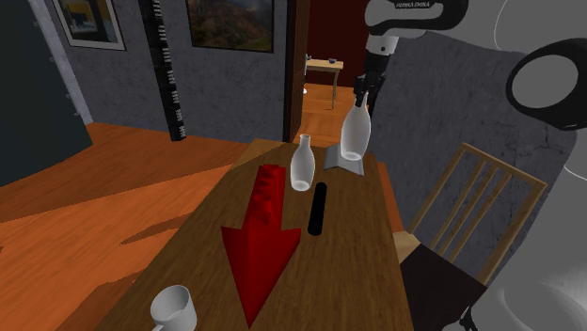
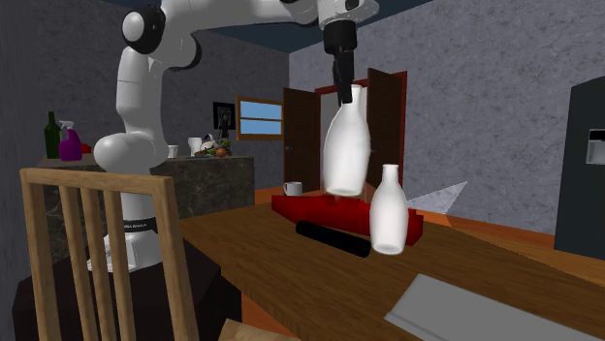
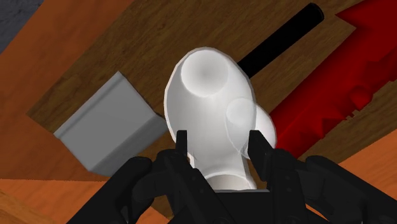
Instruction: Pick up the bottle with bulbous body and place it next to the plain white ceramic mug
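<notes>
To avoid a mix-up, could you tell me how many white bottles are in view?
2: a bulbous white bottle in the black gripper; a slimmer white bottle standing by the red block.

The white arm (image 2: 134, 97) is held high and reached forward, wrist bent downward. The black gripper (image 2: 344, 95) is pointed down, its fingers (image 3: 183, 147) clamped around the bottle (image 2: 346, 145) neck.

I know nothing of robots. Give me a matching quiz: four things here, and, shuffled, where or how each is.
1 pincer
2 white mug
3 black rod
4 grey slab

a lies beside the red arrow block
b shut on a white bottle held above the table
c stands at the table's near end, shoulder view
d lies flat at the table's far end, shoulder view

Pairs: 1-b, 2-c, 3-a, 4-d
</notes>
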`<state>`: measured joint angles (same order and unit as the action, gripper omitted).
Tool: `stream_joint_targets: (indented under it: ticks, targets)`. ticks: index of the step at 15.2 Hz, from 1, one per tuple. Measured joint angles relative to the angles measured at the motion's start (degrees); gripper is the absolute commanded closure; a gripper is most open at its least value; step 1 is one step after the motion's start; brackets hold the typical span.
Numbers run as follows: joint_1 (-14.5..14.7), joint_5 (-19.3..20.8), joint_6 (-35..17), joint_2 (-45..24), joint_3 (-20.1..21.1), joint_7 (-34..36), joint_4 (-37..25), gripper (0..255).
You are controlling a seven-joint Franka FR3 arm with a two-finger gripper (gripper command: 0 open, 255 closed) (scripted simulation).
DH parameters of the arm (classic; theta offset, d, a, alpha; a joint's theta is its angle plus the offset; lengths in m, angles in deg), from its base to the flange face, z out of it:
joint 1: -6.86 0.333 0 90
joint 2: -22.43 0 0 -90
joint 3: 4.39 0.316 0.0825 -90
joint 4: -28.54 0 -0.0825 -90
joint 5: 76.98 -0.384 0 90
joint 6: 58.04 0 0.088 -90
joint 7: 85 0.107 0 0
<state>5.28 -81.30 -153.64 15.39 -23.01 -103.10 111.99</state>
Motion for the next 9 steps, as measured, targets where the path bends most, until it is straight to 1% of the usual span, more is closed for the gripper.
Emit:
stream_joint_targets:
  ticks: [9]
  targets:
    - [-0.8, -1.0, 7.9, -2.8, -0.3, -0.2, -10.5, 255]
